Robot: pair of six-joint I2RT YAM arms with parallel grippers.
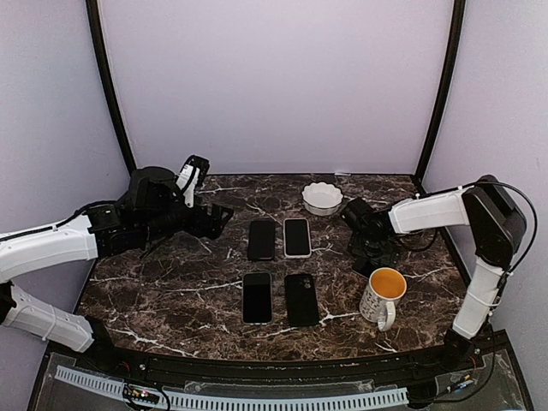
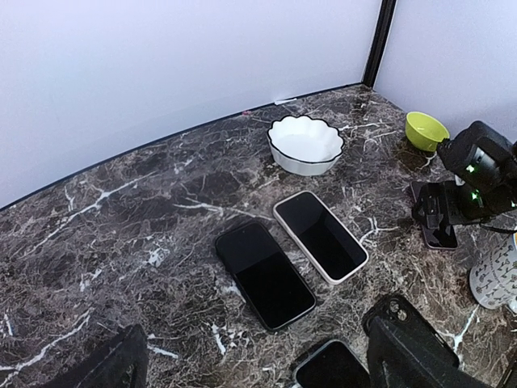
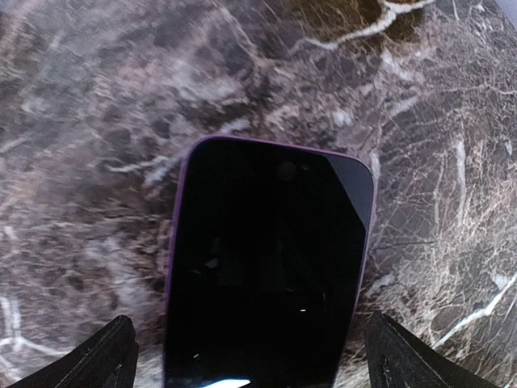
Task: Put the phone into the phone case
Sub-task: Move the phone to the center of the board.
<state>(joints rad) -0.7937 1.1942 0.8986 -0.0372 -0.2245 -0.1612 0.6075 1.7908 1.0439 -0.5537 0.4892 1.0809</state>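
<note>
Surface: dark marble table [image 1: 171,291] in a lilac-walled booth. Clock is read on the overhead view, with 12 at the far wall.
Centre block: four dark slabs, two by two. Far-left slab [image 1: 261,240], white-rimmed slab [image 1: 297,237], near-left slab [image 1: 257,297], near-right slab [image 1: 301,299].
Bystanders: white bowl [image 1: 323,198] at 12–1; mug [image 1: 377,301] at 4–5; green bowl [image 2: 426,129], seen only from the left wrist.
Phone: purple-edged phone [image 3: 266,275], screen up, flat on the marble at 3 o'clock. It lies right of the block, near but apart.
Right gripper [image 3: 250,323]: jaws wide, nothing held, hanging right over the phone. One finger sits outside each long edge; no contact visible.
Axis: in the right wrist view the phone's long axis runs 12–6, centred between the fingers. Closing would bite across its width.
Left gripper [image 1: 224,221]: spread wide and empty at 9–10 o'clock, facing the block, well apart from the phone.
Nearer arm: right, clearly.
Case: uncertain. The near-right slab seems to show a camera cut-out, so it may be the empty case; the overhead view is too coarse to confirm.
Next move (judgement): descend, pinch across the width, then carry toward 9 o'clock from the gripper.
</note>
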